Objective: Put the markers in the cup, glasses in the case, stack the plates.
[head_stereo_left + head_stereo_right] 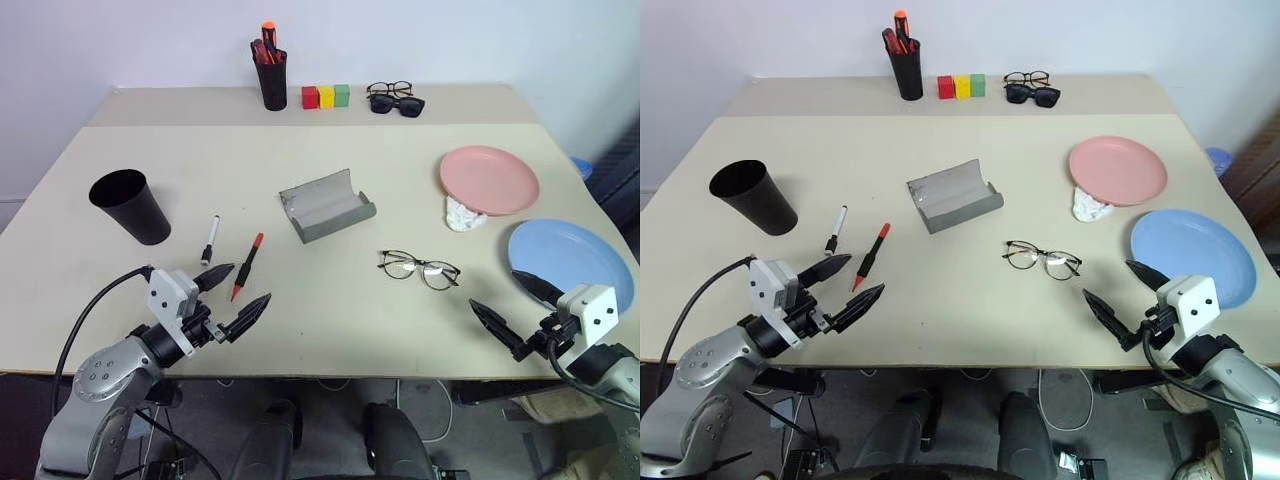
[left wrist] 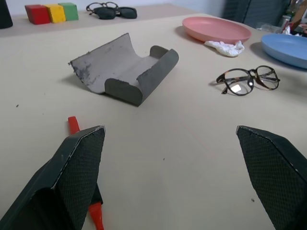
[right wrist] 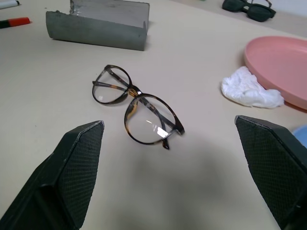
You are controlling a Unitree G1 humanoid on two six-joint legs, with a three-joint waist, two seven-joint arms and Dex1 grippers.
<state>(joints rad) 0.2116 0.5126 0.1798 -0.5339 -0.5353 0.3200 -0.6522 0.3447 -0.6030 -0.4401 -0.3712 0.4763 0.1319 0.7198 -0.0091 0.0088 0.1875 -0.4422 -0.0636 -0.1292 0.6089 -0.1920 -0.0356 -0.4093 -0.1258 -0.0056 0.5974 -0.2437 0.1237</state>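
On the beige table the black cup (image 1: 132, 205) stands upright at the left. Beside it lie the white marker (image 1: 210, 240) and the red marker (image 1: 247, 266). The grey case (image 1: 326, 205) lies open in the middle, with the tortoiseshell-framed glasses (image 1: 419, 267) unfolded to its right. A pink plate (image 1: 488, 179) and a blue plate (image 1: 568, 262) sit apart at the right. My left gripper (image 1: 250, 284) hovers open just in front of the red marker's near end. My right gripper (image 1: 494, 289) is open beside the blue plate's near rim, facing the glasses (image 3: 136, 103). Neither holds anything.
A crumpled white tissue (image 1: 464, 214) lies against the pink plate's near rim. At the back stand a black pen holder with orange-red markers (image 1: 271, 75), three coloured blocks (image 1: 326, 96) and black sunglasses (image 1: 397, 104). The table's front edge runs just below both grippers.
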